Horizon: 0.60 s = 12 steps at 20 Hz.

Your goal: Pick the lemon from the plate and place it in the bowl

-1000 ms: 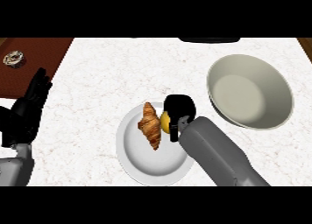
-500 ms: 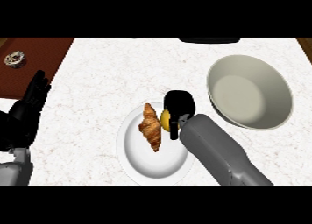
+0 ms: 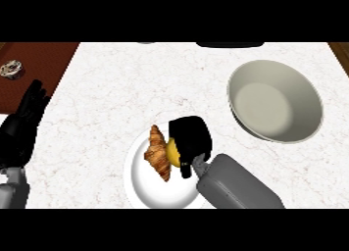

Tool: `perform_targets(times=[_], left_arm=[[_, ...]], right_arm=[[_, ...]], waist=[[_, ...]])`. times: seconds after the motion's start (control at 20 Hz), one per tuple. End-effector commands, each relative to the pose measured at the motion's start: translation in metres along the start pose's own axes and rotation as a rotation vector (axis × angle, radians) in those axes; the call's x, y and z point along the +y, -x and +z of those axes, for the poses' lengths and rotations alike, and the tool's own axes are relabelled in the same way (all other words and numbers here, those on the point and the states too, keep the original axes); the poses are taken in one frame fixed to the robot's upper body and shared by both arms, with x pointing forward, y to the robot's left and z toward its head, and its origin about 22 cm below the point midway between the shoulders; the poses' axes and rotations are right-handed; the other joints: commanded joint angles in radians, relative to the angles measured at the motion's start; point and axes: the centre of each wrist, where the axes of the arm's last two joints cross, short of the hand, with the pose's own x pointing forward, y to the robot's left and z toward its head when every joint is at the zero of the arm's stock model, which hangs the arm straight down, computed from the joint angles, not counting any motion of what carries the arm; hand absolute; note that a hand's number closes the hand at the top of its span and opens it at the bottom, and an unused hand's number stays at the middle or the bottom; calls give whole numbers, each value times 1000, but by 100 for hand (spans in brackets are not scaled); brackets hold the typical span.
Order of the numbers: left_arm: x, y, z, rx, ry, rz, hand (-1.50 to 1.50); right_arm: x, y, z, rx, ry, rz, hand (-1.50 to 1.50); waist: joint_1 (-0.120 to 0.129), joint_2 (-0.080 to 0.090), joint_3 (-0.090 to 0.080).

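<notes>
A yellow lemon [image 3: 173, 151] lies on the white plate [image 3: 150, 187], right beside a brown croissant [image 3: 158, 154]. My right hand [image 3: 191, 138] is over the plate and covers the lemon's right side; its fingers curl down round the lemon, most of which is hidden. The grey-white bowl [image 3: 275, 107] stands to the upper right, apart from the hand, with nothing in it. My left hand [image 3: 18, 130] rests open at the left edge, fingers up.
A reddish-brown surface [image 3: 33, 68] borders the white marble counter at the upper left, and a small round object [image 3: 12, 69] lies on it. A dark item [image 3: 230, 44] shows at the counter's far edge.
My right hand has slid left and down over the lemon, and its fingers have closed further round it. The left hand and the bowl have barely moved; the croissant has shifted left and down with the plate.
</notes>
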Motion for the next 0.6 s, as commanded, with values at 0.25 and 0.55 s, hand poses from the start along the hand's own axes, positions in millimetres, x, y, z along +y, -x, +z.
perform_targets(times=[0.25, 0.55], left_arm=[[9, 16, 7, 18, -10, 7, 0], [-6, 14, -6, 8, -4, 8, 0]], right_arm=[[-92, -4, 81, -9, 455, -31, 150], [-154, -6, 128, 25, 650, -229, 150]], waist=[[-27, -11, 0], [-12, 0, 0]])
